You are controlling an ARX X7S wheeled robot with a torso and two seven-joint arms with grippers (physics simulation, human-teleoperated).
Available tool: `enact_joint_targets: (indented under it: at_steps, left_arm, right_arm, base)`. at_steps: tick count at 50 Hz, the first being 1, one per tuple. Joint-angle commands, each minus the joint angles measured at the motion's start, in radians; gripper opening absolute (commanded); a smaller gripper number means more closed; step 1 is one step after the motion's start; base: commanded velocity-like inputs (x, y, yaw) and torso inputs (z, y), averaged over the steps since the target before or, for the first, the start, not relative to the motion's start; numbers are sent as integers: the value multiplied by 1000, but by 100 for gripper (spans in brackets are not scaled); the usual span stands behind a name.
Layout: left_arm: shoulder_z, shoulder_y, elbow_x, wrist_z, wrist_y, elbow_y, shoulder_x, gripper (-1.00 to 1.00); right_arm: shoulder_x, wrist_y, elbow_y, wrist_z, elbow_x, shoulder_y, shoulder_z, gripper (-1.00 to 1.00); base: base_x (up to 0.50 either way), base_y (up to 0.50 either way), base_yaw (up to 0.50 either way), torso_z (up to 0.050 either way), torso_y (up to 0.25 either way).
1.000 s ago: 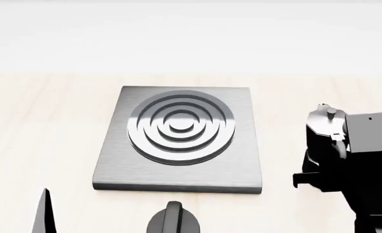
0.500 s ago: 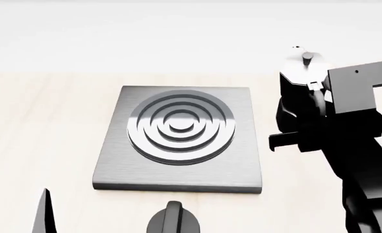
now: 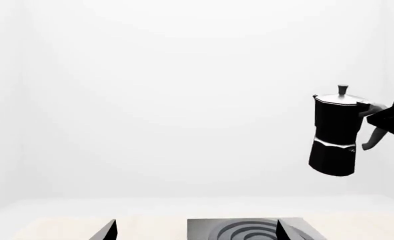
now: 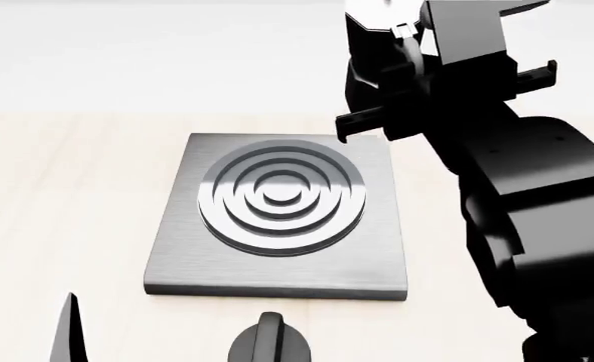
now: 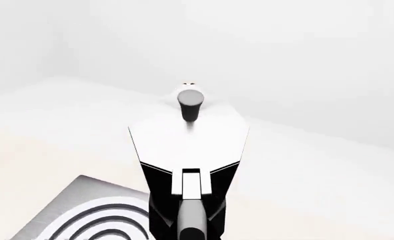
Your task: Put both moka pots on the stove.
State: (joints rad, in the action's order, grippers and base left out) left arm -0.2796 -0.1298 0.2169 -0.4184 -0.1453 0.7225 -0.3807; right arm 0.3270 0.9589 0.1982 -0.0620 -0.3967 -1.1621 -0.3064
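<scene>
Closest to the robot in the head view there's the squat black round knob (image 4: 269, 343) at the bottom edge, and just left of it a black sliver that's one of the left gripper's fingertips (image 4: 70, 332). In the left wrist view two dark finger tips (image 3: 108, 231) stick up well apart with nothing between them, so that hand is spread and empty.

Behind the knob sits the stove (image 4: 170, 249), a flat grey slab on the pale wooden table (image 4: 55, 196), ring burner (image 4: 281, 197) in the middle. Nothing is on it yet.

Further back and up, the right gripper (image 4: 417, 56) has one moka pot (image 4: 372, 60) pinched by its handle, up in the air above the stove's far right corner. From the left wrist cam the moka pot (image 3: 336, 135) hangs clear of the table, roughly upright, maybe tipped a touch. The right wrist cam looks down on its silvery lid (image 5: 188, 137) and top knob (image 5: 189, 104), lid down, so can't see inside. A corner of the stove (image 5: 70, 210) shows below it.

Only one pot is in view.
</scene>
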Motion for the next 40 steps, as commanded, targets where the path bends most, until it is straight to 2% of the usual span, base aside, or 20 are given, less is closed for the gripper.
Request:
enact_joint_targets:
  at_steps: [1, 26, 34, 40]
  left_arm:
    - [3, 2, 7, -4, -2, 1, -4, 100]
    - [2, -5, 10, -11, 14, 0, -11, 100]
    - [-1, -3, 12, -11, 17, -5, -12, 100]
    - [-3, 0, 12, -12, 19, -10, -12, 100]
  right_arm:
    - [-88, -50, 111, -25, 18, -117, -23, -100]
    - [-282, -268, 494, -85, 36, -170, -94, -100]
    - [-298, -275, 475, -78, 7, -154, -100, -100]
    - [-321, -342, 586, -79, -16, -173, -121, -100]
  base:
    - [0, 0, 0, 0, 0]
    - [0, 0, 0, 0, 1]
    - [0, 0, 0, 0, 1]
    - [0, 0, 0, 0, 2]
